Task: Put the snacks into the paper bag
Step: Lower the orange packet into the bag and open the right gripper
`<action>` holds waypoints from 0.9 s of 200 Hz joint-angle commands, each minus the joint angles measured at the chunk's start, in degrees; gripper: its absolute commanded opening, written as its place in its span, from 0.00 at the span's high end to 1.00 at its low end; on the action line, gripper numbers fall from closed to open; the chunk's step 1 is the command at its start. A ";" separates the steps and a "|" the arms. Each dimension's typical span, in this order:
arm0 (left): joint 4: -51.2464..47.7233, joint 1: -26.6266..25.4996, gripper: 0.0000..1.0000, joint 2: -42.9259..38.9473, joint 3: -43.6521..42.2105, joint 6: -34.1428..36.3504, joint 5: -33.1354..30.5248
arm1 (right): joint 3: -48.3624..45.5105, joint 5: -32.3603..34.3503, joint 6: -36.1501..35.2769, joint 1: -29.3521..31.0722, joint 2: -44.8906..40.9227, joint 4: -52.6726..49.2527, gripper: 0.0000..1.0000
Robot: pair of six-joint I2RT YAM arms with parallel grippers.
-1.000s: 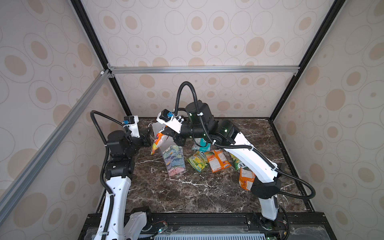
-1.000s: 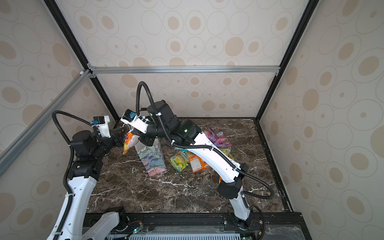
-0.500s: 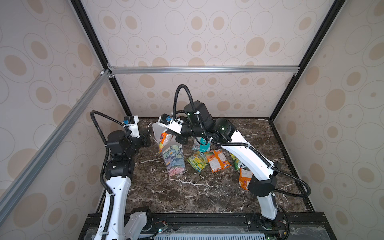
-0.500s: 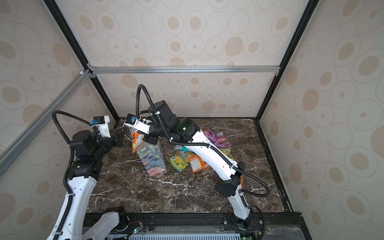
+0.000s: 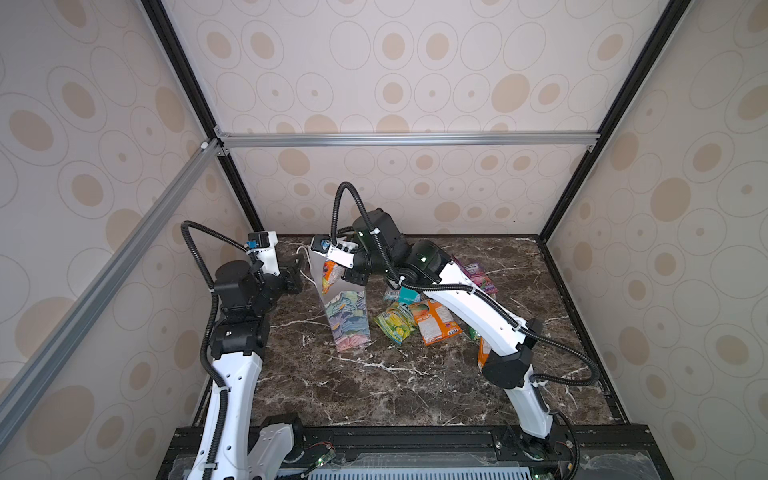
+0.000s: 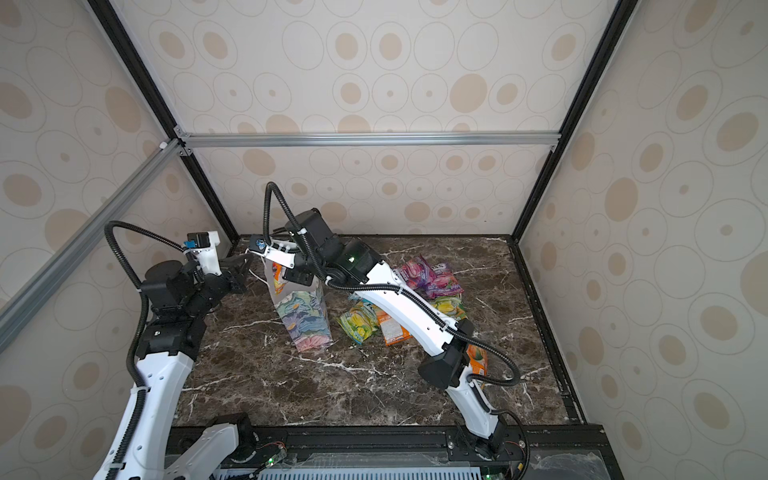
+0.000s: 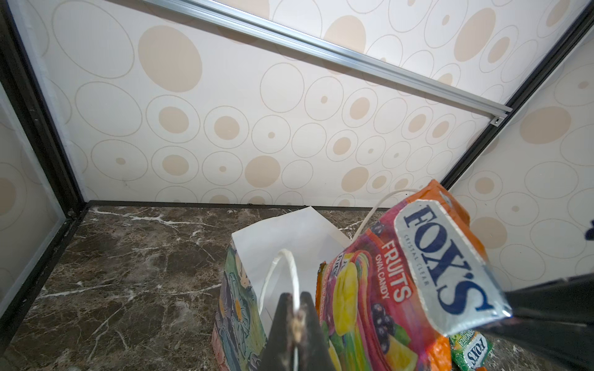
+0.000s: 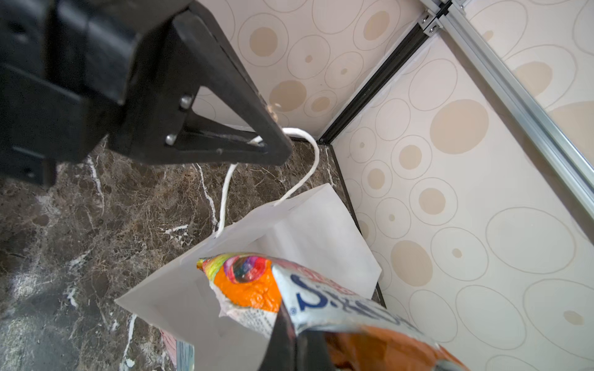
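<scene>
Though grips too small in top views, left wrist shows left claw [image 7: 295, 305] pinched shut on cord handle [image 7: 291, 266]; right wrist shows right claw [image 8: 294, 334] clamping orange packet [image 8: 250, 289] at paper bag [image 8: 305, 225] mouth.

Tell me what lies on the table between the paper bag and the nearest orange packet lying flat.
A green-yellow packet lies between the bag and the orange packet. Both top views show it.

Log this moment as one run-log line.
left gripper: shut on cord handle | right gripper: shut on orange packet at paper bag mouth | packet: not released | other packets: on table beside bag
</scene>
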 commanded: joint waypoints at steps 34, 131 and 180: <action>0.11 0.51 1.00 -0.30 1.01 0.60 -0.26 | 0.85 1.36 -5.78 0.44 -0.70 -3.01 1.00; 0.14 0.55 1.00 -0.20 0.94 0.45 -0.35 | -0.68 8.62 -8.98 3.79 0.37 -6.35 1.00; 0.23 0.55 1.00 -0.17 0.91 0.39 -0.31 | -0.42 12.06 -8.38 4.13 1.33 -7.38 1.00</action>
